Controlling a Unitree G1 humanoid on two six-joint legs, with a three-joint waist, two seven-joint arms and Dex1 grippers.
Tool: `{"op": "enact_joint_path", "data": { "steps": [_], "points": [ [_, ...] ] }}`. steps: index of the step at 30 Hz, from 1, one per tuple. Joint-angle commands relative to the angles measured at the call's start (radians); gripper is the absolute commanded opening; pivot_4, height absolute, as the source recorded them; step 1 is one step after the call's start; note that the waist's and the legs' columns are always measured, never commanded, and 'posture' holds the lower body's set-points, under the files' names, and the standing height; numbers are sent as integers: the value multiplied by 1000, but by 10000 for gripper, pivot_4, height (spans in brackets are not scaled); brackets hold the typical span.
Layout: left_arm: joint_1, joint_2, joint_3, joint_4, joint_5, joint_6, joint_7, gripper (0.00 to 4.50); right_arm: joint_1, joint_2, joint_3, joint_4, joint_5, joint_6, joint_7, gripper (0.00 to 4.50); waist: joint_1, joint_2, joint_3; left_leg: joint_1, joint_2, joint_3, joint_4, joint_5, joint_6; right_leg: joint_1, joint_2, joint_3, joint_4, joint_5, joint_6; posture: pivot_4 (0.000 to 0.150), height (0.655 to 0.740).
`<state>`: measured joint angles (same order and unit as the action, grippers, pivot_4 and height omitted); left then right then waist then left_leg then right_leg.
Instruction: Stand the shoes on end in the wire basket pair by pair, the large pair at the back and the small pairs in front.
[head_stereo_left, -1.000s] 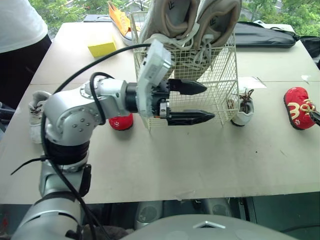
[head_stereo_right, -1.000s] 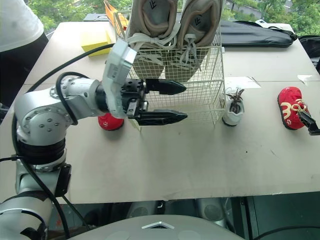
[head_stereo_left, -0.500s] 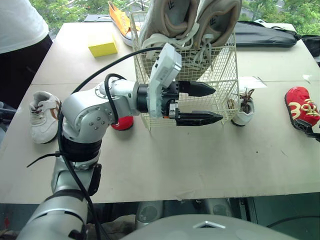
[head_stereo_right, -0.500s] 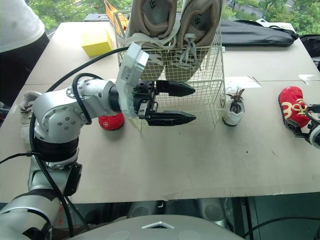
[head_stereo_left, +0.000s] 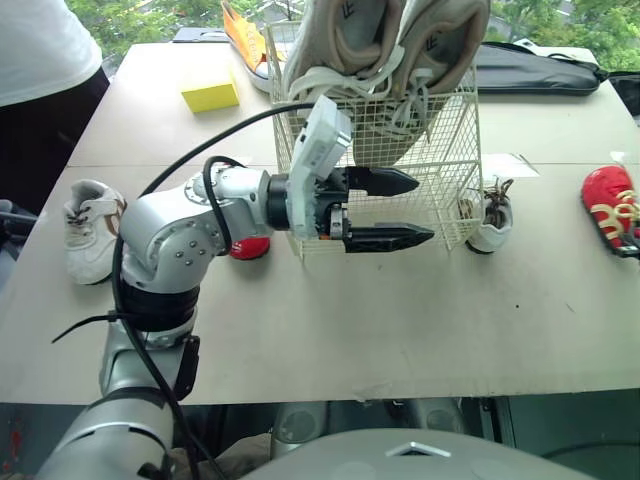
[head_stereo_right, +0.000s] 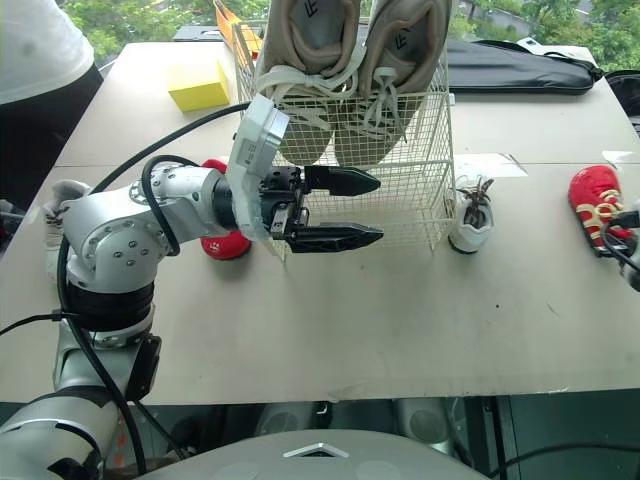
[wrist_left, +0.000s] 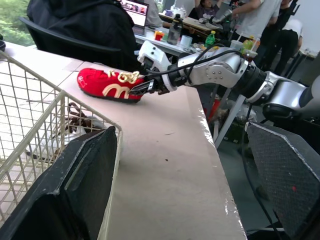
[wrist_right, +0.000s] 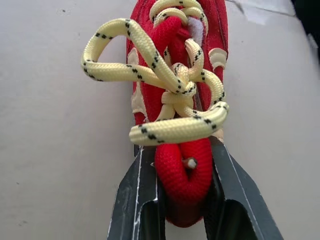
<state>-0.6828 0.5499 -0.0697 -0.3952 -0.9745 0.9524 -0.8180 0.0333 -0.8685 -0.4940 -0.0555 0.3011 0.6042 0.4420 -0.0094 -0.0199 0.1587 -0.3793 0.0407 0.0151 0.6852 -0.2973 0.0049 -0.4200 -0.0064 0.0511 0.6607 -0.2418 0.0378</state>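
- The wire basket (head_stereo_left: 380, 150) is standing at upper centre of the frame on the surface (head_stereo_left: 400, 320). The large beige pair (head_stereo_left: 385, 50) is sitting on end at its back, so the first stage is reading as done.
- The front of the basket is showing no small shoes. By my judgement, no small pair is placed yet.
- The right end effector (wrist_right: 182, 172) is gripping the near end of a red shoe (wrist_right: 177, 100), with its fingers closed against both sides. That shoe is lying on the surface at the right edge of the frame, well apart from the basket.
- The left end effector (head_stereo_left: 420, 209) is hovering in front of the basket's lower wire face, fingers spread wide and holding nothing.
- The matching red shoe (head_stereo_left: 248, 247) is lying at centre left, just beside the basket and partly hidden behind the left arm.
- One small white shoe (head_stereo_left: 488, 222) is standing beside the basket's right side, and another white shoe (head_stereo_left: 88, 230) is lying at the far left edge.
- An orange shoe (head_stereo_left: 240, 25) is lying at the top, behind the basket.
- Judgement: the task is sitting at an early-to-middle point, with every small pair awaiting placement.
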Motion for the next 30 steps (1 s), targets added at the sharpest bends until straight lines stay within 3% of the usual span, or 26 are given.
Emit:
{"op": "enact_joint_path", "data": {
  "steps": [1,4,8,12,16,21,23,25,30],
  "points": [
    [-28,-18,69,41,-62,14,9,45000,86,-107,-204,-142,-4,-243,217,1150,-1,1,0,0,0,0,0,0,0,0,0,0,0,0,0,1500,7400],
    [-73,-10,83,109,-70,29,-21,45000,150,-177,-324,-178,34,-305,410,951,-8,4,3,1,0,0,0,0,0,0,1,1,0,0,0,1500,7400],
    [-220,32,103,280,-102,113,-115,45000,228,-356,-663,-293,186,-300,998,761,-4,5,4,2,-1,-3,0,0,0,1,4,2,1,0,0,1500,7400],
    [-340,37,103,413,-158,255,-156,45000,157,-515,-682,-361,345,-214,1172,596,-11,3,5,3,0,-7,0,0,0,2,5,1,0,0,0,1500,7400],
    [-436,28,73,506,-137,312,-213,45000,39,-628,-484,-390,481,-311,1161,573,-7,1,7,2,0,-8,0,0,0,2,4,0,0,0,0,1500,7400],
    [-496,46,-84,472,-57,324,-382,45000,-210,-776,-2,-340,590,-645,1017,513,-2,4,11,-1,-2,-6,1,0,0,0,2,0,0,0,0,1500,7400],
    [-504,45,-111,462,-53,335,-423,45000,-424,-716,204,-325,542,-686,1025,489,-2,4,12,-3,-2,-6,1,0,0,-3,1,0,0,-1,0,1500,7400],
    [-506,30,-133,455,-47,360,-426,45000,-702,-552,404,-296,448,-665,1074,486,-11,0,15,-5,-2,-5,1,1,-1,-5,1,1,0,0,0,1500,7400],
    [-486,27,-190,403,-36,426,-433,45000,-1031,-309,597,-198,328,-637,1167,360,-18,1,18,-4,-2,-7,2,2,-4,-6,2,2,3,0,0,1500,7400]
  ]
}}
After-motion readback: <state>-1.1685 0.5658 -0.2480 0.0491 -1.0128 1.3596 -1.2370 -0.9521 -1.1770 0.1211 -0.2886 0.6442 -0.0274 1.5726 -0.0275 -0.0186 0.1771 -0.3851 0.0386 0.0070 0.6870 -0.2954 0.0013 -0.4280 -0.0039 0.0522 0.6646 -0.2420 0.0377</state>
